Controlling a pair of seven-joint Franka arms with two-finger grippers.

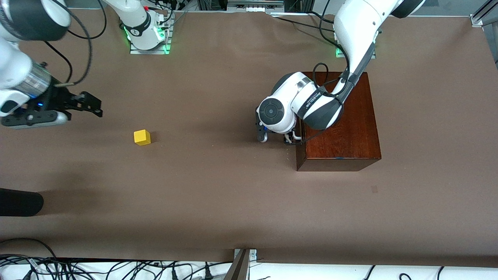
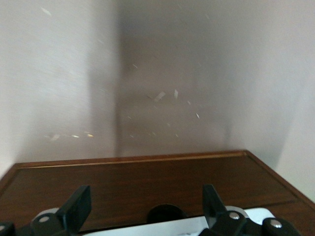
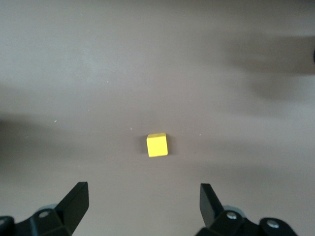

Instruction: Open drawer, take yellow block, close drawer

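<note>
- Robotics lab, not a home
- 2 white Franka arms (image 1: pixel 350 35) bolted on metal base plates (image 1: pixel 149 48), green status LEDs lit
- Desk (image 1: pixel 218 202) under plain brown cover
- Loose cable bundles (image 1: pixel 97 268) along desk edge, aluminium framing (image 1: pixel 482 13)

Bright yellow block (image 1: pixel 142 137) on brown table (image 1: pixel 218 194); box (image 1: pixel 342 128) looks glossy reddish-brown.

Brown paper-like sheet (image 1: pixel 218 194) covering whole table, lying flat. Dark rounded black object (image 1: pixel 19 202) intruding onto sheet at its edge toward right arm's end, casting soft shadow. Tangle of black cables (image 1: pixel 116 270) lying along white strip bordering sheet's edge nearest front camera. Grey metal bracket (image 1: pixel 243 262) sitting at same edge, midway.
</note>
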